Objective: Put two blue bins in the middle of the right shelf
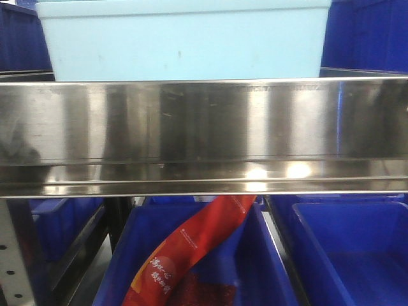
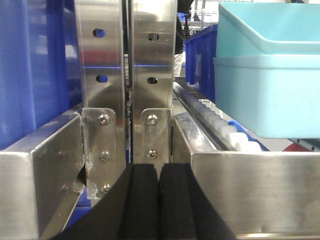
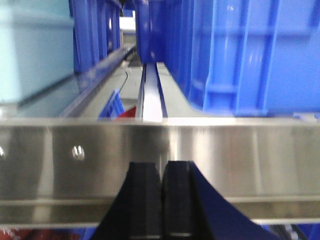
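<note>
Two pale blue bins, nested one in the other, stand on the steel shelf tier behind its wide shiny front rail (image 1: 204,134). In the front view only the outer bin (image 1: 185,38) shows, at top centre-left. In the left wrist view the outer bin (image 2: 270,95) and the inner bin (image 2: 272,25) are at the right, on white rollers. In the right wrist view a pale blue bin (image 3: 32,55) is at the left. My left gripper (image 2: 158,172) is shut and empty, before the rack's uprights. My right gripper (image 3: 162,170) is shut and empty, in front of the rail (image 3: 240,160).
Dark blue crates stand beside the pale bins on the shelf (image 3: 250,50) (image 2: 30,70) and on the tier below (image 1: 350,255). A red packet (image 1: 191,248) lies in a lower crate. Steel uprights (image 2: 127,75) stand close ahead of the left gripper.
</note>
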You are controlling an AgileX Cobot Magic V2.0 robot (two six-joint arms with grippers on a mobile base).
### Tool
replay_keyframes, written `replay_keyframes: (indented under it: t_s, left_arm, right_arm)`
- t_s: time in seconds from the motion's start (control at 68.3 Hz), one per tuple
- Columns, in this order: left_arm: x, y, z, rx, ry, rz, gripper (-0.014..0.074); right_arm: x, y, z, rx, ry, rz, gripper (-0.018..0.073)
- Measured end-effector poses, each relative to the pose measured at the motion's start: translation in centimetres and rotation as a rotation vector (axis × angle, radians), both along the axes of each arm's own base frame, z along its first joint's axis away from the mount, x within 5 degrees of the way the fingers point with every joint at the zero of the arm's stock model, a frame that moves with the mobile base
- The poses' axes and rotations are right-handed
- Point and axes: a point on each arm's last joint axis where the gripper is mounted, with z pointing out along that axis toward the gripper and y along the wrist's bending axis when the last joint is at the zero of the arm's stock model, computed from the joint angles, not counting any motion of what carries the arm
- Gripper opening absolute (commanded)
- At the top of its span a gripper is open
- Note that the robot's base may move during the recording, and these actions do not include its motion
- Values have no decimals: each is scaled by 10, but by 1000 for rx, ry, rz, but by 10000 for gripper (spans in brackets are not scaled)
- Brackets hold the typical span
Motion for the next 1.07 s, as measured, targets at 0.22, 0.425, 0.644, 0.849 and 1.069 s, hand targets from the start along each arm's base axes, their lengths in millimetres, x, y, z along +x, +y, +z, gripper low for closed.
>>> replay_keyframes:
  t_s: [0.22, 0.425, 0.644, 0.849, 1.069]
  left_arm:
    - [0, 0, 0, 0, 0, 0, -111]
    - [0, 0, 0, 0, 0, 0, -111]
    - [0, 0, 0, 0, 0, 0, -111]
    - [0, 0, 0, 0, 0, 0, -111]
    - [0, 0, 0, 0, 0, 0, -111]
  right_arm:
    - [0, 0, 0, 25, -12, -6, -162]
    - [0, 0, 0, 27, -16, -7, -162]
    - [0, 0, 0, 29, -17, -7, -162]
    - [0, 0, 0, 29, -17, -7, -162]
    - [0, 0, 0, 30, -17, -7, -162]
